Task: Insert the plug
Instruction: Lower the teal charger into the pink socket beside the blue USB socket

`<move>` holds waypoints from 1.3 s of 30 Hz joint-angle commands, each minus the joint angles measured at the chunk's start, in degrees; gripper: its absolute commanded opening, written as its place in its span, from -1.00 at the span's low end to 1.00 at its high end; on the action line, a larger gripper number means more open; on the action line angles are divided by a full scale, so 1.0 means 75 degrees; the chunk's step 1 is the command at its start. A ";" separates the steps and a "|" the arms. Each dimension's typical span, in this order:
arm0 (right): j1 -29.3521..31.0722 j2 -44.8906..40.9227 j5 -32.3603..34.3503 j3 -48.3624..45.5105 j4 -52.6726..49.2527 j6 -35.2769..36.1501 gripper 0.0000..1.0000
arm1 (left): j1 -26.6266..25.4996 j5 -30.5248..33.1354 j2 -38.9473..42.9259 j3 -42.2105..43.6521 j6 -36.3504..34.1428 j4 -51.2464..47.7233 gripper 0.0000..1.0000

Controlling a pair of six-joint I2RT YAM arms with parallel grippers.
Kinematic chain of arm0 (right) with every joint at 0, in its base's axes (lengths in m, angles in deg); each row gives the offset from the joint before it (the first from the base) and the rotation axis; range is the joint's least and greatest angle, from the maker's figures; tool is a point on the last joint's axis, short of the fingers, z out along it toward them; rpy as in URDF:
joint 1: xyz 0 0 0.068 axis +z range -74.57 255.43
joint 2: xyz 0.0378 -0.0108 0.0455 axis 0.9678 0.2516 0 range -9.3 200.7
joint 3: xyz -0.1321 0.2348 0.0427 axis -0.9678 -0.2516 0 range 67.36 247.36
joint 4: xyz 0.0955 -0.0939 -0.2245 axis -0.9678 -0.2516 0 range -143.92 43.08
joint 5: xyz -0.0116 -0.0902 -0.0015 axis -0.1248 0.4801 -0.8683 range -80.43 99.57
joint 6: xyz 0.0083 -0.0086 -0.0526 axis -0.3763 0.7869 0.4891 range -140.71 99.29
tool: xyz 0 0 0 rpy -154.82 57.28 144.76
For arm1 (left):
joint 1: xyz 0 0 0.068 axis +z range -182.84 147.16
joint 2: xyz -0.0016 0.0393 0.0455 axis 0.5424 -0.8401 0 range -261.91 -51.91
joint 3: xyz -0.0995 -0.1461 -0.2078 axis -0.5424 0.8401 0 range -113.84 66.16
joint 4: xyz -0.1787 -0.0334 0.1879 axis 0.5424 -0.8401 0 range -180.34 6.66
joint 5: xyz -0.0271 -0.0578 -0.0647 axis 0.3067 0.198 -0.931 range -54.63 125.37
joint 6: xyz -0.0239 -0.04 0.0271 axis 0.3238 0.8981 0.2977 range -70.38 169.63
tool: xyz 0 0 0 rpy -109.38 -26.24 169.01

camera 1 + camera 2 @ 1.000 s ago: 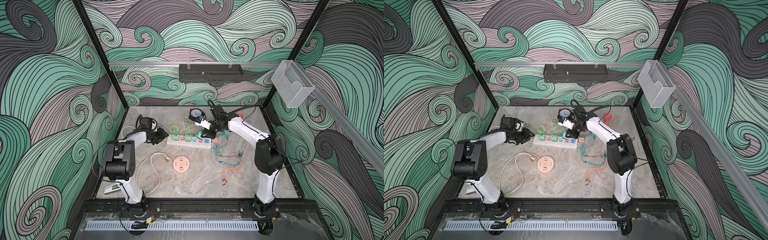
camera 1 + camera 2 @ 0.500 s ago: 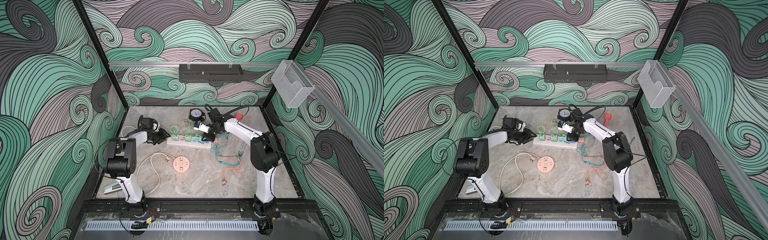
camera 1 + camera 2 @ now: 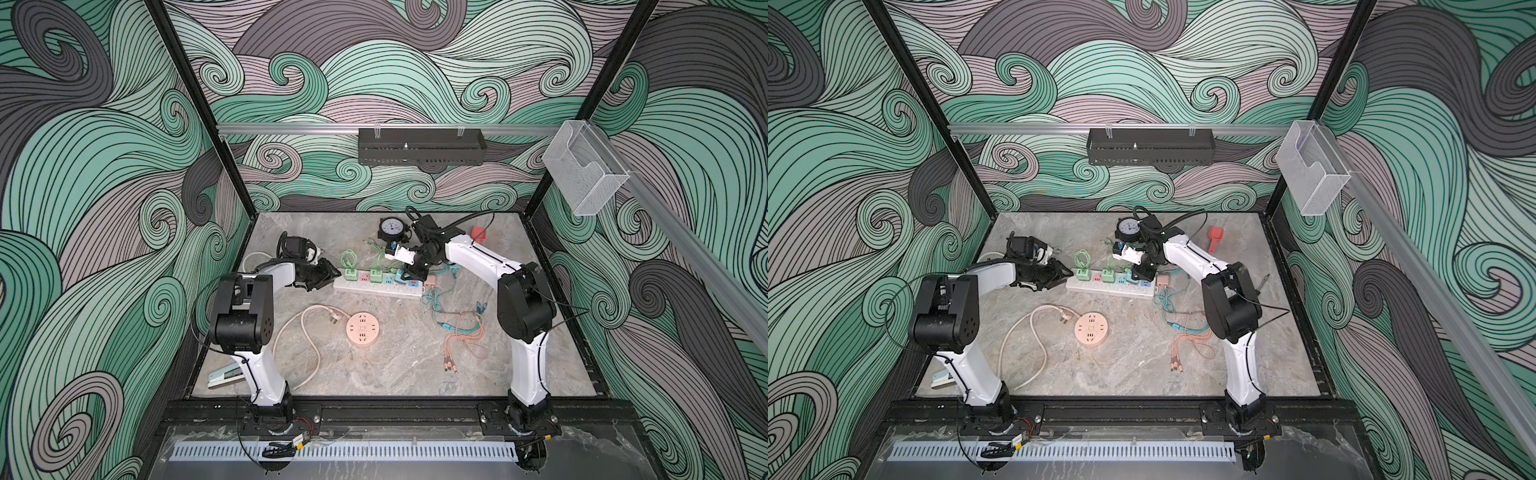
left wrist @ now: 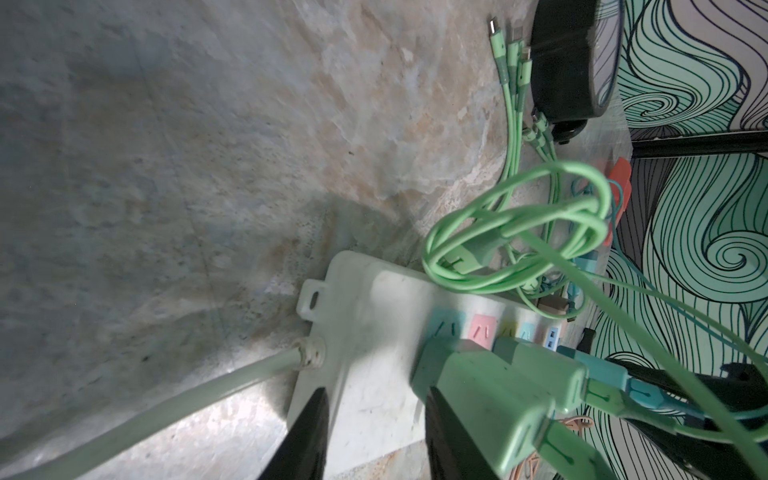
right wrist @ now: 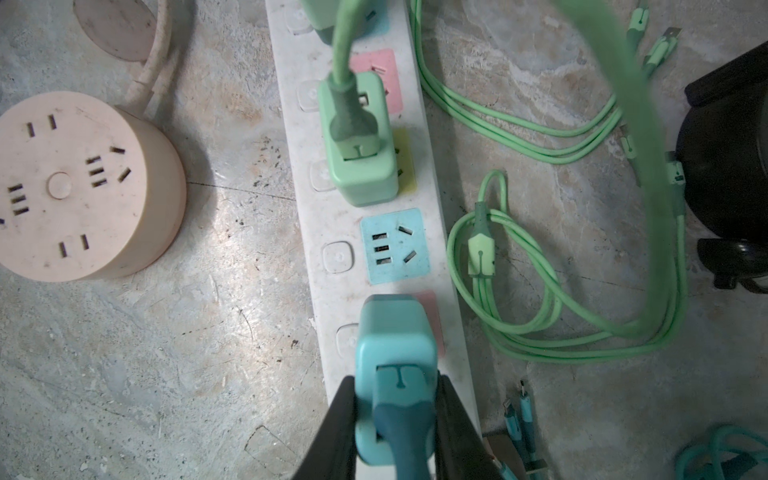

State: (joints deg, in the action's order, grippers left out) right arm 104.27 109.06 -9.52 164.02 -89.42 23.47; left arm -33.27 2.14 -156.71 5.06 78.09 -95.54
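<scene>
Up close, made out by way of marking only a small moulded T-like sign on the cable head seated in the teal plug (image 5: 395, 349). Found the clock (image 3: 392, 227) dial too small to read. Logged the teal plug standing over a pink socket of the white power strip (image 3: 374, 289), next to the bare blue socket (image 5: 395, 245); cannot tell whether fully seated. Against a second ago: found right gripper (image 5: 397, 386) lower and closer to the strip, right elbow drawn slightly toward the middle; found left gripper (image 4: 376, 386) nudged up to the strip's cable end. Found right jaws pinching the teal plug by its sides, wrist bent steeply down over the strip. Found left forearm lying low, jaws spread, one finger (image 4: 442, 428) just beside a green charger (image 4: 478, 399), strip's end showing between the fingers; cannot tell whether pressing on it.
</scene>
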 commanded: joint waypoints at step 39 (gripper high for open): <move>0.0181 0.0919 0.0879 0.0737 -0.1234 0.0492 -1.00 | 0.0054 -0.0034 -0.0198 -0.0235 -0.0325 -0.0385 -0.26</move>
State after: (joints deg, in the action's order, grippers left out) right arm 105.10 112.67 -6.73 169.00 -94.39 26.25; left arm -33.27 2.34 -157.91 5.06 76.15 -97.23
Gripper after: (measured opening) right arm 0.270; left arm 0.371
